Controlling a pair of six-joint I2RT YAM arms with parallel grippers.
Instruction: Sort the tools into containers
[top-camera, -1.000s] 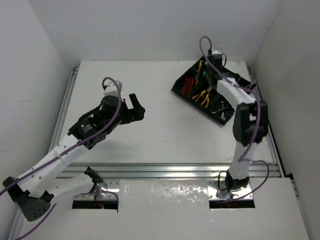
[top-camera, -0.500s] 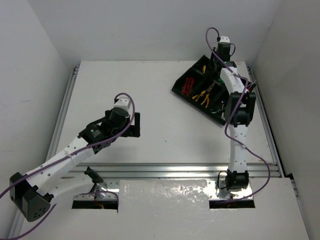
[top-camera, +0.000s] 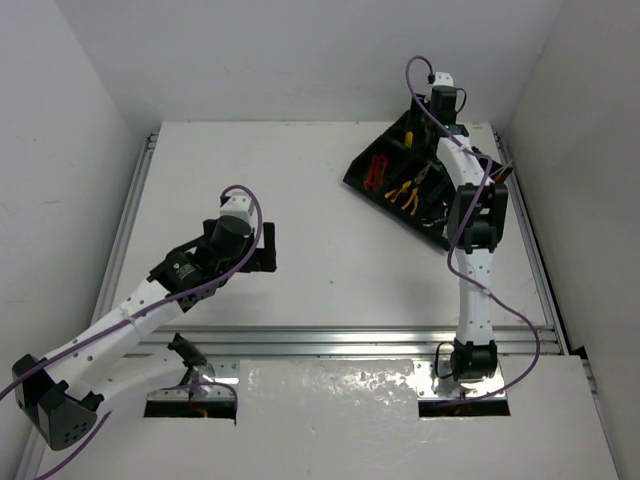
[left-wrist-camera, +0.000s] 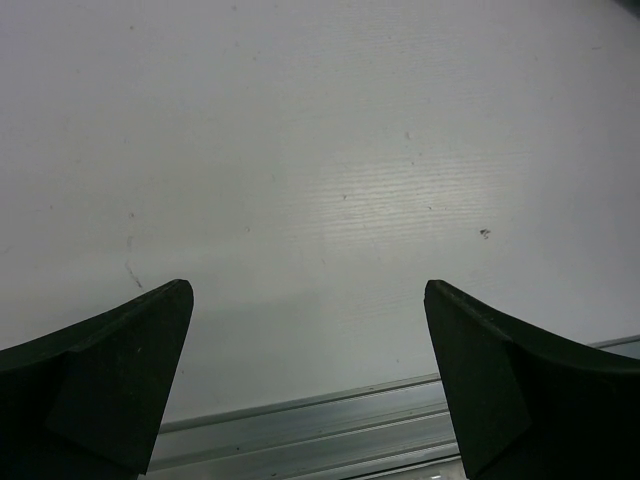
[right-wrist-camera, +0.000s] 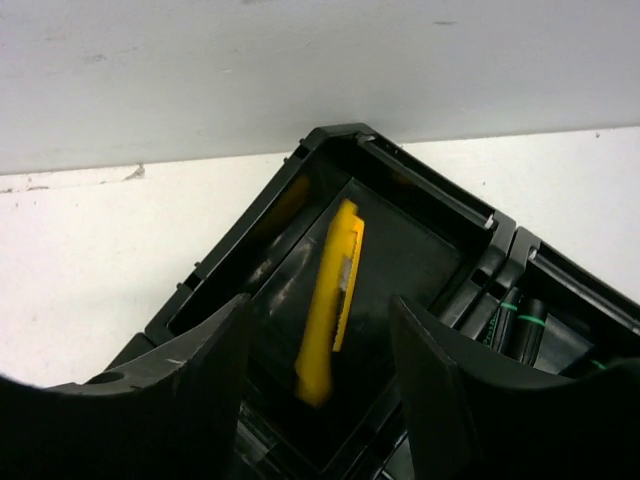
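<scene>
The black tray (top-camera: 352, 180) stands at the far right of the table, split into compartments. My right gripper (top-camera: 434, 120) hovers over its far corner, open and empty. In the right wrist view the gripper (right-wrist-camera: 319, 301) is spread above a corner compartment of the tray (right-wrist-camera: 420, 180). Two yellow tools are there, one blurred as it drops. One also shows in the top view (top-camera: 405, 137). Yellow-handled pliers (top-camera: 403, 193) and a red-handled tool (top-camera: 378, 168) lie in other compartments. My left gripper (top-camera: 267, 246) is open and empty over bare table (left-wrist-camera: 320, 180).
Dark screwdrivers with green bands (right-wrist-camera: 525, 325) lie in the neighbouring compartment. An aluminium rail (left-wrist-camera: 320, 430) runs along the table's near edge, just under my left gripper. White walls stand close behind and to the right of the tray.
My right gripper has moved from the tray's middle to its far corner. My left arm has drawn back towards the near edge, its gripper now lower.
</scene>
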